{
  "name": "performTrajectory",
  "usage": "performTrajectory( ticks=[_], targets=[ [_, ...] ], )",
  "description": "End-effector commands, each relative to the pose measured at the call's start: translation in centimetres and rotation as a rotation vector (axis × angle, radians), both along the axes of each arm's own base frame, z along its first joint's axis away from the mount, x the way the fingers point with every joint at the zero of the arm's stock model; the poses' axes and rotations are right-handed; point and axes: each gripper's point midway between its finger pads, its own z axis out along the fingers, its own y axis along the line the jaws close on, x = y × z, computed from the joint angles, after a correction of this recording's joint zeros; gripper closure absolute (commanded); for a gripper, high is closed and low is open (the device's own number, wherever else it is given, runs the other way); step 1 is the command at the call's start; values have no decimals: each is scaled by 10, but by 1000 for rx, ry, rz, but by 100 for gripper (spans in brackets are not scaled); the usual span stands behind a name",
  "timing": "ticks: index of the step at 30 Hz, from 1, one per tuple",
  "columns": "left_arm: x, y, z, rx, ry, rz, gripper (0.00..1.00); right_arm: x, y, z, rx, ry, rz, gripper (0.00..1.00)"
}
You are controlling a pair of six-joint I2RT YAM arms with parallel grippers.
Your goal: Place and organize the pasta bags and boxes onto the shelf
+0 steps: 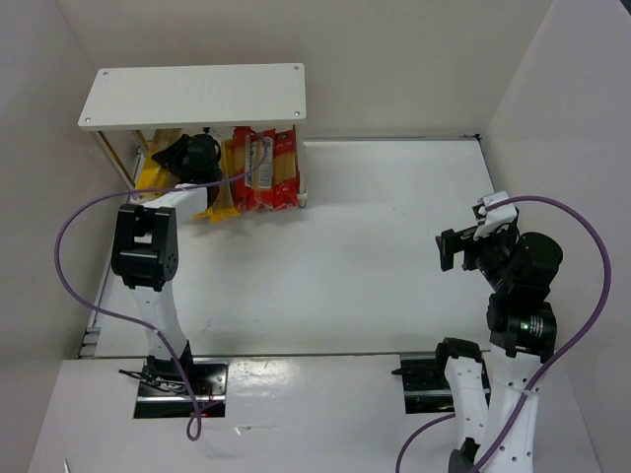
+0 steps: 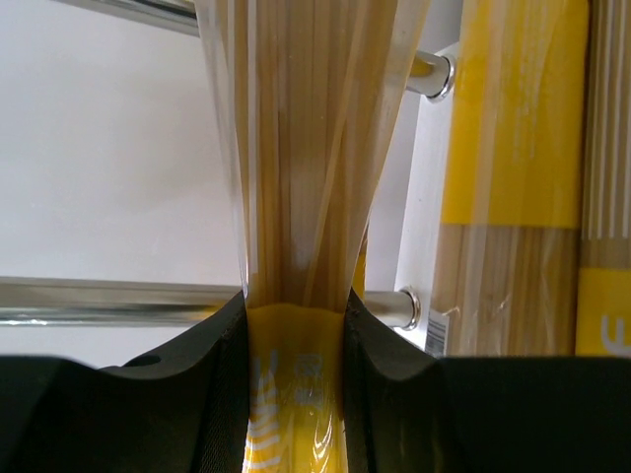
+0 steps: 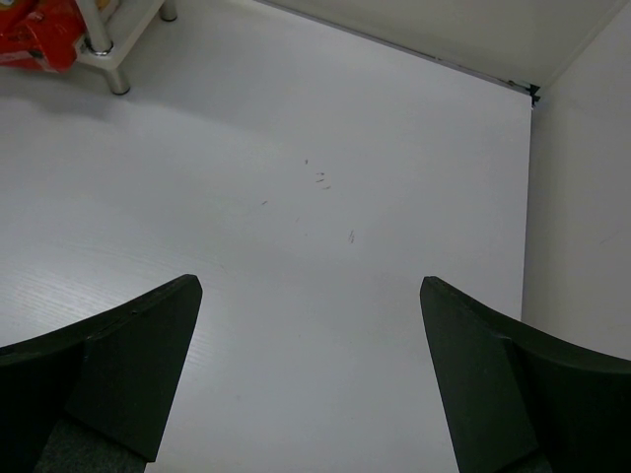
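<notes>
The shelf [image 1: 192,96] stands at the far left, its white top board bare. Beneath that board lie several pasta packs side by side: yellow ones [image 1: 222,195] and red ones [image 1: 262,169]. My left gripper [image 1: 197,156] reaches in among them. In the left wrist view it [image 2: 296,394] is shut on a yellow bag [image 2: 296,197] with a clear window showing spaghetti. The bag points away over the shelf's metal rails [image 2: 99,301], and another yellow pack [image 2: 513,177] lies to its right. My right gripper [image 1: 463,248] hangs open over the table at the right, holding nothing [image 3: 311,325].
White walls close in the table on the left, back and right. A shelf leg [image 3: 116,79] and a red pack's end [image 3: 39,34] show at the top left of the right wrist view. A purple cable [image 1: 74,266] loops left of the left arm.
</notes>
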Motion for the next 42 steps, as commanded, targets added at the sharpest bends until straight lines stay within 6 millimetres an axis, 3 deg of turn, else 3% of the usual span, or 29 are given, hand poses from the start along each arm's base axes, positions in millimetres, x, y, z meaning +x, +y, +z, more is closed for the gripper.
performTrajectory(
  ticks=[1, 12, 18, 22, 27, 34, 42],
  targets=[
    [5, 10, 60, 15, -218, 75, 100, -1, 2, 2, 15, -7, 3, 0],
    [13, 45, 30, 10, -183, 114, 100, -1, 0, 1, 10, -6, -6, 0],
    [22, 41, 26, -1, -193, 68, 99, -1, 0, 1, 10, -6, -6, 0],
    [27, 41, 29, -3, -202, 59, 89, -1, 0, 1, 10, -6, -6, 0],
    [31, 35, 24, -5, -193, 40, 61, -1, 0, 1, 10, -6, -6, 0],
    [39, 35, 21, -7, -184, 41, 34, -1, 0, 1, 10, -6, -6, 0],
    [46, 26, 6, -76, -152, 21, 15, -1, 0, 1, 10, -6, -6, 0]
  ],
)
